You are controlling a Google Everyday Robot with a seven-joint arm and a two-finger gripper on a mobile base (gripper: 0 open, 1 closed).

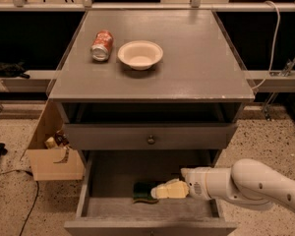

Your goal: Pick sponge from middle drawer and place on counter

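Gripper position: we find the gripper low inside the middle drawer, right of centre. It points left, its cream tip against the sponge's right end.
Gripper state: we cannot tell how far open it stands, but it has hold of nothing. The tip reads as one pale mass.
Arm: the white arm comes in from the lower right, over the drawer's right wall.
Sponge: the sponge lies flat on the drawer floor, approx. mid-width and nearer the front wall than the back. Dark green face up, w/ a thin lighter edge along its near side.
Middle drawer: pulled well out, lowest of the cabinet's levels in view. Grey floor, low side walls.
Knob drawer: the knob drawer sits directly above the open one, round knob at centre front.
Counter: the counter carries two items, both left of centre. A red can lies on its side, w/ a white bowl upright just beside it on the right.
Surroundings: an open cardboard box stands on the speckled floor left of the cabinet. A pale cable hangs at right.
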